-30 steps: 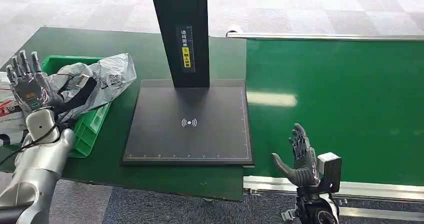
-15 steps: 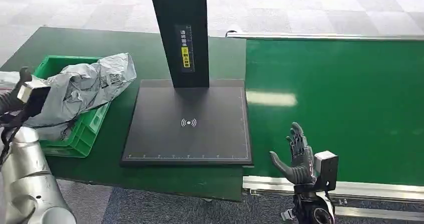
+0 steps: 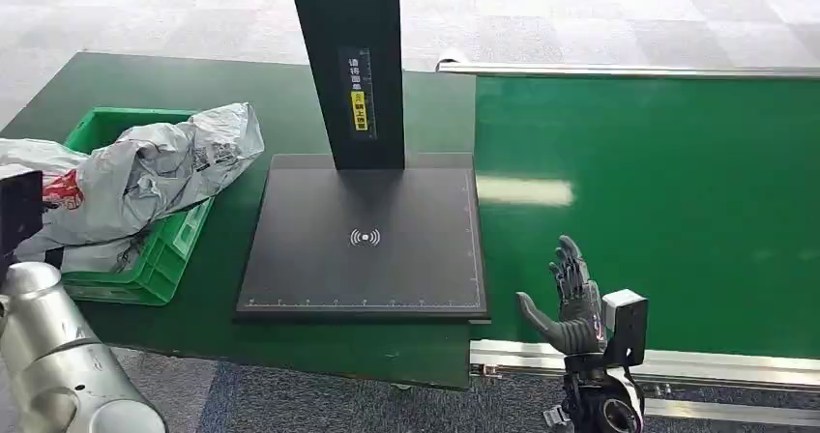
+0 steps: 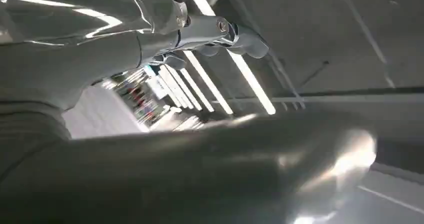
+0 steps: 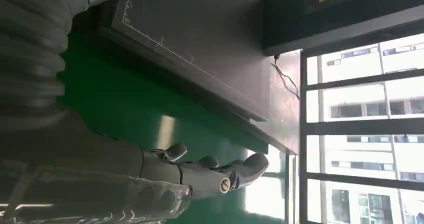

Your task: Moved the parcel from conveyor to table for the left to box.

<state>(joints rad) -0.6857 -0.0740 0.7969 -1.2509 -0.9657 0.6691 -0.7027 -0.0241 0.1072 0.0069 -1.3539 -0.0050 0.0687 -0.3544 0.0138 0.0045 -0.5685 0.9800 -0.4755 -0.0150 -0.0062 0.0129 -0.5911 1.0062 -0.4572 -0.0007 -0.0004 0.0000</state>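
Note:
The grey crumpled parcel bag (image 3: 160,162) lies across the green crate (image 3: 164,254) at the table's left end, with nothing holding it. My left forearm (image 3: 43,356) rises at the lower left corner, its black wrist box (image 3: 19,216) beside the crate. In the left wrist view my left hand (image 4: 165,44) points up at the ceiling lights, its fingers (image 4: 235,34) stretched out and holding nothing. My right hand (image 3: 575,303) stands open over the near edge of the green conveyor belt (image 3: 667,191), fingers (image 5: 210,171) spread and nothing in it.
A black scanner plate (image 3: 367,245) with a tall black column (image 3: 348,56) takes up the right end of the dark green table (image 3: 290,341). A white bag with red print (image 3: 58,187) lies in the crate under the grey parcel. The conveyor's metal rail (image 3: 735,365) runs along the front.
My left arm has swung back to the left; its raised hand beside the crate has left the head view. The parcel stays on the crate. The right hand has hardly moved.

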